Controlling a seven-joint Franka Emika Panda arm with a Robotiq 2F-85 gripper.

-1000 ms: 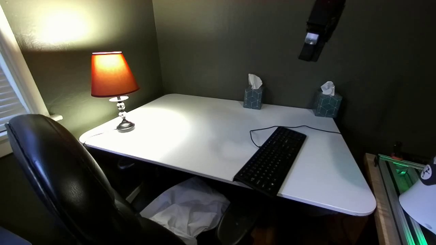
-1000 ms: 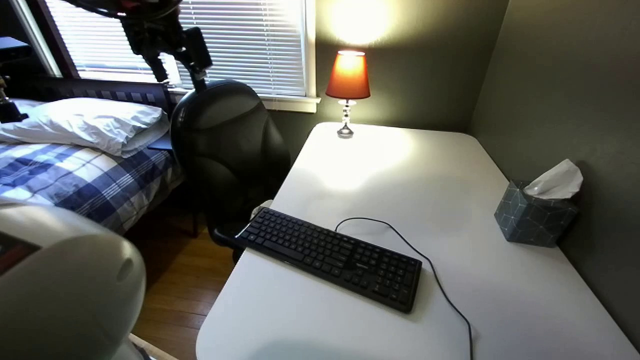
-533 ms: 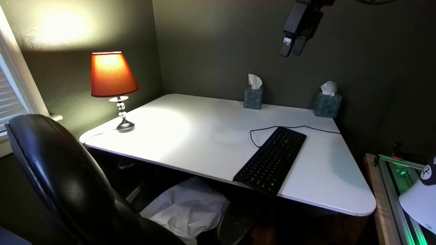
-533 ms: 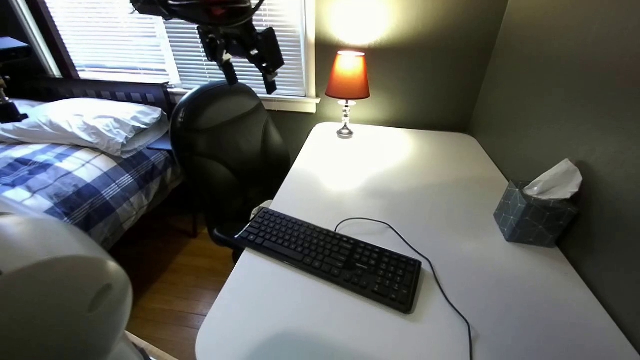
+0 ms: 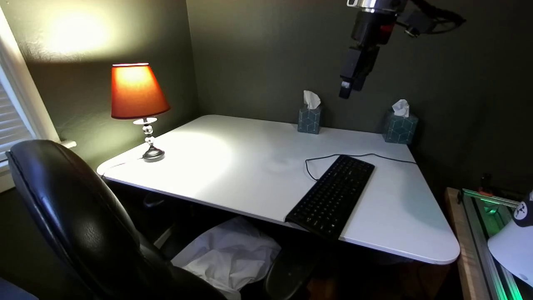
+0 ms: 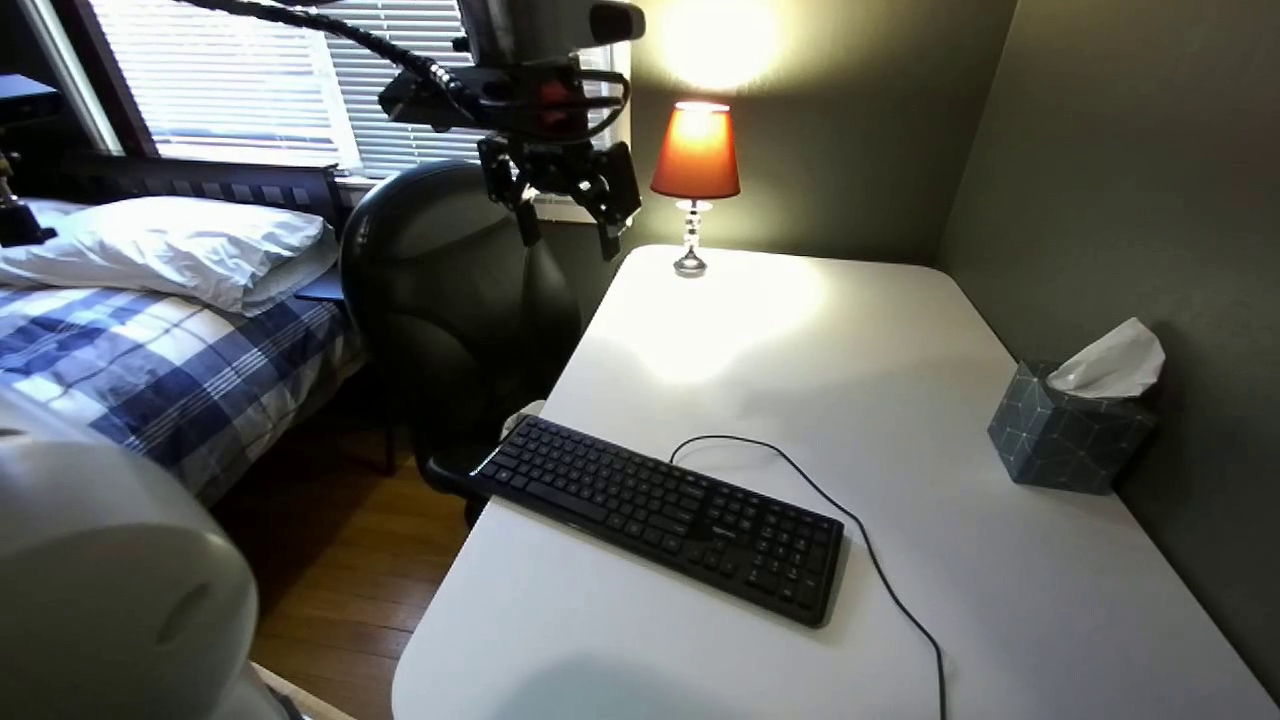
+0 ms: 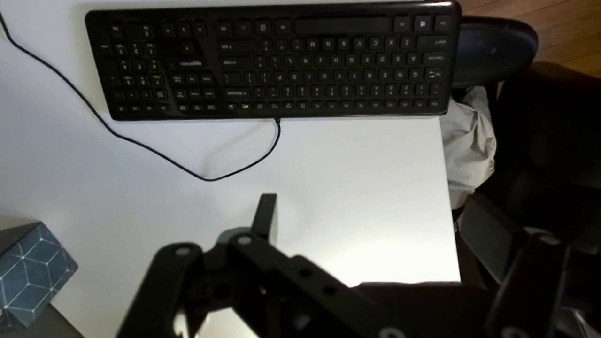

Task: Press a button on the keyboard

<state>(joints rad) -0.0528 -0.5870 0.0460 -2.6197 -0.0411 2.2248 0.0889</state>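
"What could go wrong?"
"Up top in an exterior view, the fingers (image 6: 609, 238), wide apart, may hit many keys (image 6: 640, 493). The keyboard (image 6: 662, 515), lower middle, pokes left past the white counter (image 6: 570, 620), so pushing that end might tip it."
"It's flat, black and bumpy, with a thin, curvy cable (image 6: 900, 600)."

flat black keyboard (image 6: 655, 518) on desk (image 6: 880, 420), one end overhanging
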